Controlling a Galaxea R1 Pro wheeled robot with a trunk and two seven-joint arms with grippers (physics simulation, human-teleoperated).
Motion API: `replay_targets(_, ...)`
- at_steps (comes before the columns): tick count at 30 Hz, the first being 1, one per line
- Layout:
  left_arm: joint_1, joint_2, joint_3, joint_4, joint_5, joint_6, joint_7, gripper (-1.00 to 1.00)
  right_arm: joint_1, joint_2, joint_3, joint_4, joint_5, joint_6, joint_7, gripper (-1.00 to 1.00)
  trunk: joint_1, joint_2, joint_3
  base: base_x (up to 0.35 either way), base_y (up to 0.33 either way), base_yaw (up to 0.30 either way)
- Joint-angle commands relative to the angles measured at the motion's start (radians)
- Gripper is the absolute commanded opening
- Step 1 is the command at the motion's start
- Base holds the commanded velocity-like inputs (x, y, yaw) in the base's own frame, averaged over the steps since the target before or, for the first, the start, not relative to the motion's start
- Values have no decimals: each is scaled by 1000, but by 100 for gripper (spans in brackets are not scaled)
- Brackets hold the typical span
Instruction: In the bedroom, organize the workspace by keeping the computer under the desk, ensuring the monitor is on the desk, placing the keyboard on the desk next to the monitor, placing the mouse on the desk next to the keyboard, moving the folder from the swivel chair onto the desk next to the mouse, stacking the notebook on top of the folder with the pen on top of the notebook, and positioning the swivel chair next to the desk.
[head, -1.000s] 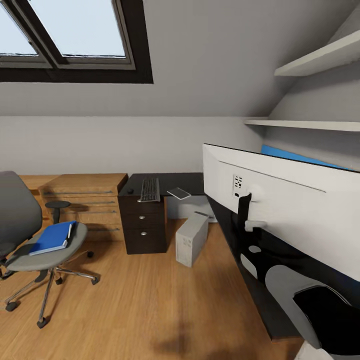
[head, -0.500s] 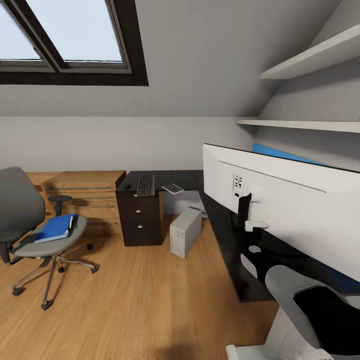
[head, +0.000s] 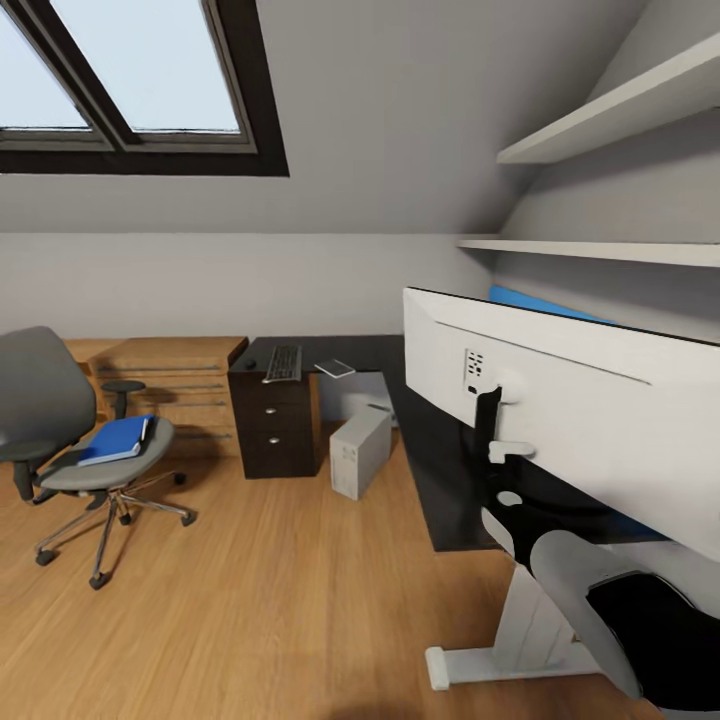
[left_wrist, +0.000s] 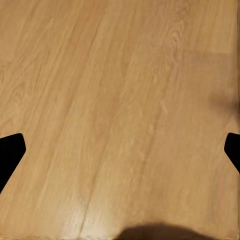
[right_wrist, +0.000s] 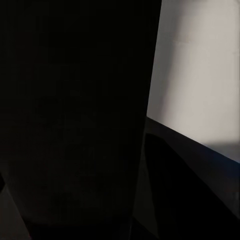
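Facing an attic bedroom with a wood plank floor (head: 270, 600). Close at the right, the white back of a wide flat monitor (head: 580, 410) on a thin black stand, above the near wing of the glossy black L-shaped desk (head: 440, 470); whether resting on it or lifted, cannot tell. On the far wing, over the black three-knob drawer unit (head: 275, 430): a slim silver-grey keyboard (head: 283, 362), a small black mouse (head: 249, 365) just beside it, and a flat pale-grey rectangular item (head: 335, 369) on the other side. On the floor beside the drawers, under the desk's inner corner, a light grey box-shaped computer tower (head: 358, 452). Well apart at the left, a grey padded swivel chair (head: 40, 400) on a chrome star base, with a thick bright blue folder (head: 115, 440) lying on the seat. Over bare planks, the left gripper (left_wrist: 120, 155), released, black fingertips (left_wrist: 10, 152) spread wide. Right gripper's state: cannot tell, the wrist view too dark.
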Motion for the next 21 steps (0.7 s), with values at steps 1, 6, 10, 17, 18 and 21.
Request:
replay_targets(1,-1,1,-8,0,11,-6,6,100,0,-1,10,21,-25,-5,3,-100,-1,-1,-1,-294,-168,0)
replay_targets(6,-1,1,-8,0,11,-6,6,100,0,-1,9,21,-26,-4,20,-100,-1,-1,-1,-254,-151,0)
replay_targets(10,-1,1,-7,0,11,-8,6,100,-1,-1,8,21,-27,0,90,-100,-1,-1,-1,-18,-13,0)
replay_targets(17,-1,1,-7,0,11,-8,6,100,-1,-1,7,17,-80,5,162,-100,-1,-1,-1,0,0,0)
replay_targets(18,-1,1,-7,0,11,-8,6,100,-1,-1,7,16,-83,6,175,-100,-1,-1,-1,0,0,0)
replay_targets(21,-1,1,-8,0,11,-8,6,100,-1,-1,7,17,-89,7,196,-100,-1,-1,-1,0,0,0)
